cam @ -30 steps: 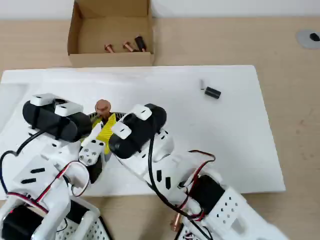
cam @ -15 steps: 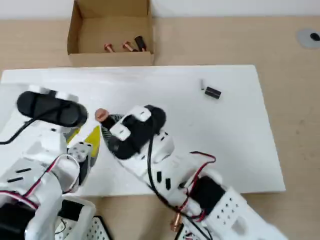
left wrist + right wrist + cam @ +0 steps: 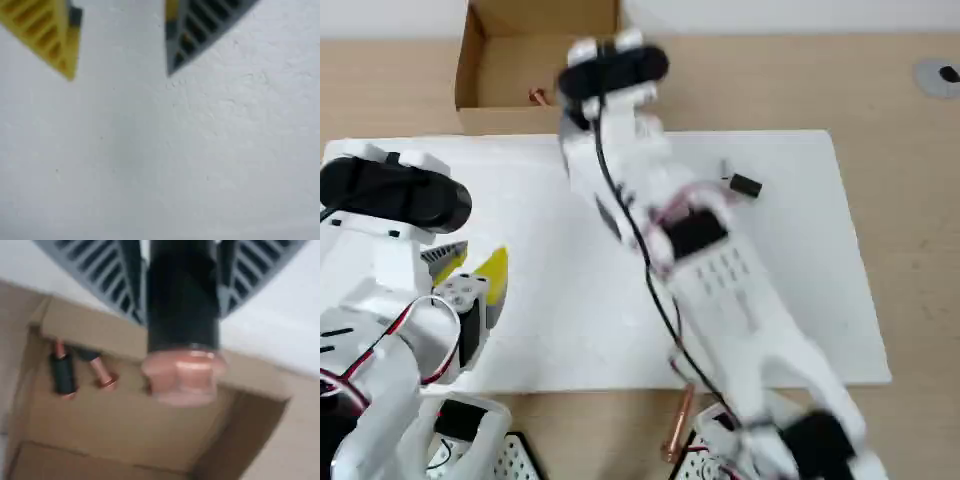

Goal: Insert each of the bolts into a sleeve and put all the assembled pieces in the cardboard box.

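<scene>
Right tool (image 3: 182, 310) is clamped on a black sleeve (image 3: 182, 295) with a bolt (image 3: 182, 375) seated in it. I can see the copper hex head poking out of the sleeve's end. In that wrist view the held piece hangs across the rim of the cardboard box (image 3: 125, 435), with the open box beyond it, and it touches nothing inside.

On the box floor I make out an assembled piece (image 3: 64, 371), black with copper showing at both ends. Just beside it is a second piece (image 3: 104, 375), its copper head toward me and its dark body angled away. A third bit of copper peeks out behind the held bolt, too hidden for me to say what it is.

From the high view, the right arm (image 3: 700, 250) lies stretched across the white sheet (image 3: 790, 300) up to the box's right front corner. A loose sleeve (image 3: 745, 185) lies on the sheet to the right of that arm, well apart from the box.

Left tool (image 3: 120, 74) stands wide, nothing between its yellow and grey fingers, low over bare sheet near the sheet's left end. A copper rod-like piece (image 3: 678, 425) lies on the wooden worktop (image 3: 910, 200) by the right arm's base.
</scene>
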Motion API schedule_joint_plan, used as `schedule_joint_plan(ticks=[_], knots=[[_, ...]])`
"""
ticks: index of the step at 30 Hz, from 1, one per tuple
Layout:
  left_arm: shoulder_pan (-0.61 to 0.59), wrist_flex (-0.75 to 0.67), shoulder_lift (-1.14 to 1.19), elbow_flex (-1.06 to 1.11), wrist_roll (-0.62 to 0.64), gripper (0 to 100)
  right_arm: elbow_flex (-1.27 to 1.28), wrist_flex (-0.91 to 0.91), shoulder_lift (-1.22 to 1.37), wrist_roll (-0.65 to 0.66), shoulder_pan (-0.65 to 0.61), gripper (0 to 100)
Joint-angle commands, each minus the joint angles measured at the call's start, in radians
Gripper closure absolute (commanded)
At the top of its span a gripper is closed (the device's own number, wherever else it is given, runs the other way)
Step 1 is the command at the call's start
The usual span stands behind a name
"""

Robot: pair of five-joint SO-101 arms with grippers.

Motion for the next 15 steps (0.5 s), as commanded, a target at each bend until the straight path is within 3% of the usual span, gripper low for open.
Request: schedule_joint_plan(ticks=[1, 10, 15], knots=[[-0.015, 0.002, 0.005, 0.051, 0.009, 87, -0.343, -0.038, 0.271, -0.011, 0.048, 98.9], [-0.015, 0.0, 0.005, 0.12, 0.014, 87, -0.978, -0.037, 0.947, -0.005, 0.099, 98.9], [-0.015, 0.0, 0.005, 0.172, 0.052, 93, -1.333, -0.037, 1.27, -0.003, 0.116, 98.9]])
